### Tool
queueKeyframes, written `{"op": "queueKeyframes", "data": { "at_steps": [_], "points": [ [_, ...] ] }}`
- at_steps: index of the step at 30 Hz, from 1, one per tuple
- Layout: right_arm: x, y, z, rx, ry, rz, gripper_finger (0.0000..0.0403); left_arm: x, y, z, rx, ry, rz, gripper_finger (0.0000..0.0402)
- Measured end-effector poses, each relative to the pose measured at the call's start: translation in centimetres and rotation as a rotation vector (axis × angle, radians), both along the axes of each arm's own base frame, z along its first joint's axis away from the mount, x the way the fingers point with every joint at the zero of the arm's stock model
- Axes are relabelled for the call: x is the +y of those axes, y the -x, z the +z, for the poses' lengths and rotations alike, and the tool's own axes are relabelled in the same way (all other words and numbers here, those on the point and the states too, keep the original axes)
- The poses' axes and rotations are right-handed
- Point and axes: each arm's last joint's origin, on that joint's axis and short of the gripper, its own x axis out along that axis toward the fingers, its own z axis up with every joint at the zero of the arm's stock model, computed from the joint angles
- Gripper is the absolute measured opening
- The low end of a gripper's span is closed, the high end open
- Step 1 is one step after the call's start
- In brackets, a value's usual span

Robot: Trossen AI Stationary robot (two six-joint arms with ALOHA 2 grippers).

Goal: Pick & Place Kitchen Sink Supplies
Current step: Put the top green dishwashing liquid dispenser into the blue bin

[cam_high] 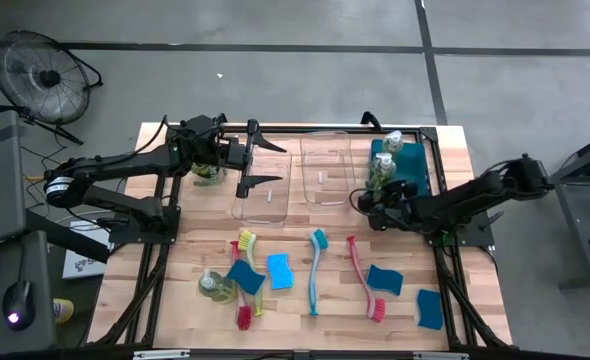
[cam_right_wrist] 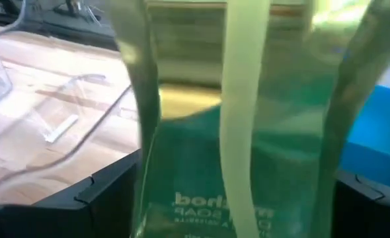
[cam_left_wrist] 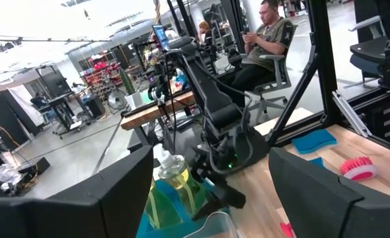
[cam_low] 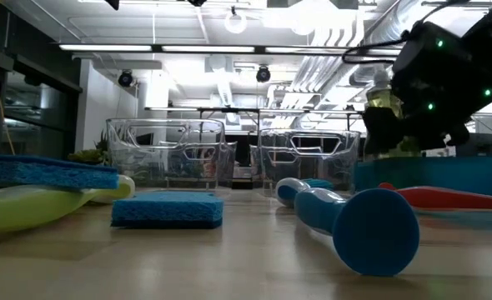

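Soap bottle fills my right wrist view, between my open right gripper fingers and upright in the teal bin at the tabletop's far right corner, presumably for pickup there. Left gripper waits, jaws wide and empty, over the clear bin at the far edge

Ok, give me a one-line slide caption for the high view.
Right gripper is open around a clear bottle of yellowish-green soap in the teal bin; left gripper hovers over a clear bin.
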Motion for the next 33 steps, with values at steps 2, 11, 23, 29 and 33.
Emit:
{"op": "queueKeyframes", "data": {
  "at_steps": [2, 11, 23, 29, 33],
  "points": [
    [0.0, 0.2, 0.5, -0.009, 0.005, 0.004, 0.0337, 0.0, 0.0, 0.0, 0.0, 0.0, 0.0, 0.0294],
    [-0.2, 1.5, 2.7, -0.054, 0.021, 0.01, 0.0334, 0.0, 0.0, 0.0, 0.0, 0.0, 0.0, 0.0294],
    [-0.3, 2.8, 4.8, -0.108, 0.043, 0.039, 0.0334, 0.0, 0.0, 0.0, 0.0, 0.0, 0.0, 0.0294],
    [-0.4, 3.3, 5.7, -0.13, 0.053, 0.059, 0.0334, 0.0, 0.0, 0.0, 0.0, 0.0, 0.0, 0.0294],
    [-0.4, 3.5, 6.2, -0.145, 0.045, 0.08, 0.0333, 0.0, 0.0, 0.0, 0.0, 0.001, 0.0, 0.0294]
  ]
}}
